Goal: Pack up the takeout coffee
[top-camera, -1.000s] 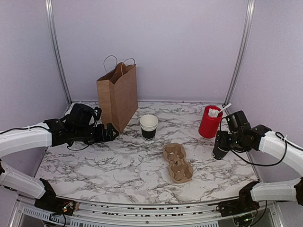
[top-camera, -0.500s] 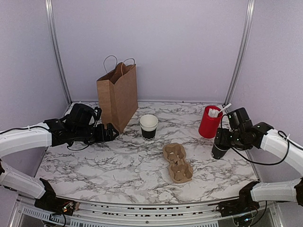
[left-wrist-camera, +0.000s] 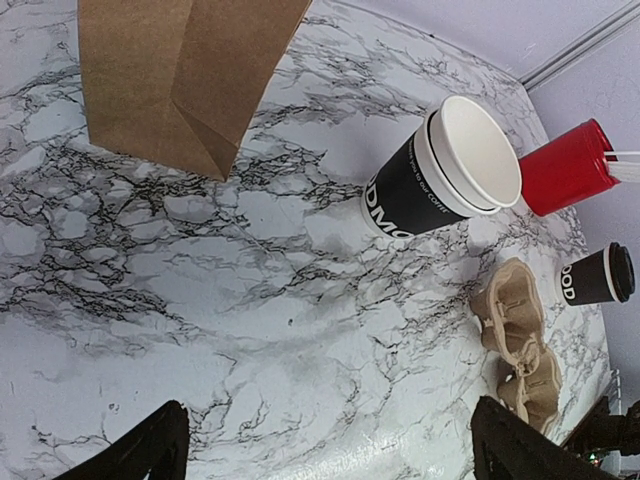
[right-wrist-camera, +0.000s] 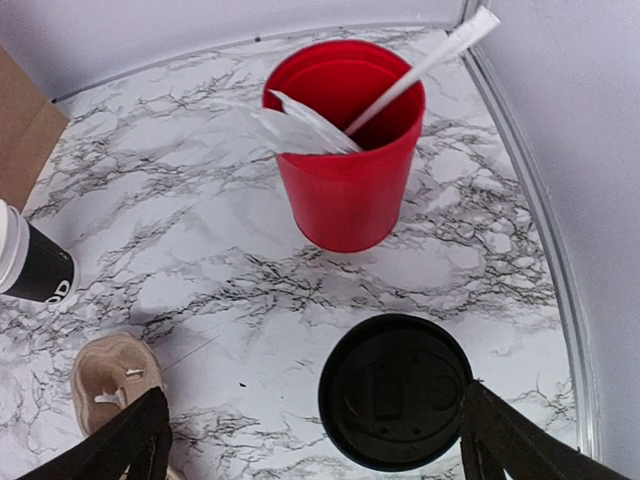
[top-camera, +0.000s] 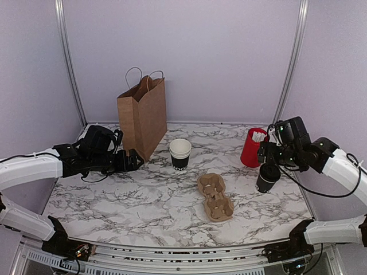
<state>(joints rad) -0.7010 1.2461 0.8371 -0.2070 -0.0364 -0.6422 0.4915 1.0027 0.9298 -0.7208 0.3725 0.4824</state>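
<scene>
Marble tabletop (top-camera: 114,195): your coffee (top-camera: 268,177) stands lidded but unpacked, outside carrier (top-camera: 215,197) and bag (top-camera: 143,114); left gripper (left-wrist-camera: 330,450) and right gripper (right-wrist-camera: 315,445) spread, empty.

the takeout coffee (right-wrist-camera: 395,392) stands on the table (right-wrist-camera: 200,250) right under the right gripper (top-camera: 269,159), below its open fingers (right-wrist-camera: 120,445). just ahead of it stands the tall cup of sticks (right-wrist-camera: 345,170). the cup carrier (right-wrist-camera: 112,385) lies to this gripper's left, and the stack of cups (right-wrist-camera: 30,265) is further left and ahead. from the left gripper (top-camera: 135,160), the paper bag (left-wrist-camera: 180,70) stands ahead to the left and the stack ahead to the right — carrier, coffee and tall cup lie beyond the stack, well apart from this tool.
</scene>
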